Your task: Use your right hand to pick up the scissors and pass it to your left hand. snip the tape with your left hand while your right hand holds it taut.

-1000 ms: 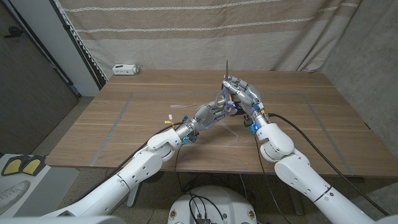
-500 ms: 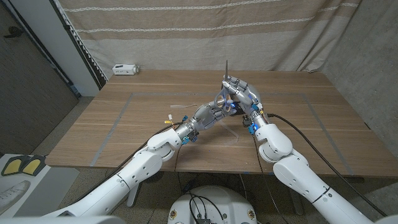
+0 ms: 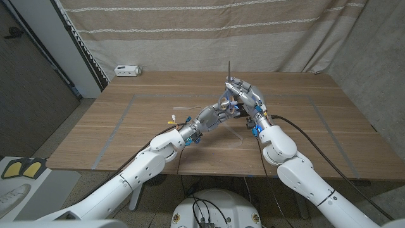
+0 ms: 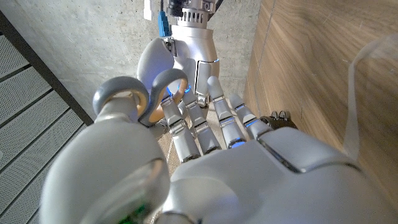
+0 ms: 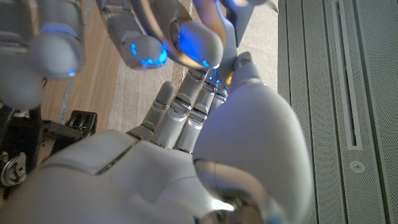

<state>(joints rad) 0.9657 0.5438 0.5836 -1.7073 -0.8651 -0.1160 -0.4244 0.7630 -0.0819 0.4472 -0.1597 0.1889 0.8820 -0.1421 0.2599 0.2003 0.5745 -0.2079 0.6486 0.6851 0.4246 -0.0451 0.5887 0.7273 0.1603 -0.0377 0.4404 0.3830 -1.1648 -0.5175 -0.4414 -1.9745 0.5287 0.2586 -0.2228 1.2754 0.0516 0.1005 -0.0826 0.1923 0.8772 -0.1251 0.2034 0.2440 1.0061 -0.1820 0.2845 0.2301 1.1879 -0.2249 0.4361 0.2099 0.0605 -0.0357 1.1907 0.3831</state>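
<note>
Both arms reach inward over mid-table, the left hand (image 3: 214,115) meeting the raised right hand (image 3: 245,96), a pair of scissors between them.

Two robot arms, one left (image 3: 149,166) and one right (image 3: 297,171); two hands, the left hand (image 3: 214,115) and the right hand (image 3: 247,95), meeting above the table's middle; one pair of scissors (image 3: 229,79), its blades pointing upward, with two handle loops (image 4: 146,96) seen in the left wrist view; one strip of clear tape (image 4: 354,93); one wooden table (image 3: 114,126); one small white box (image 3: 127,70) at the table's far left corner; one striped curtain (image 3: 190,31) behind the table.
</note>
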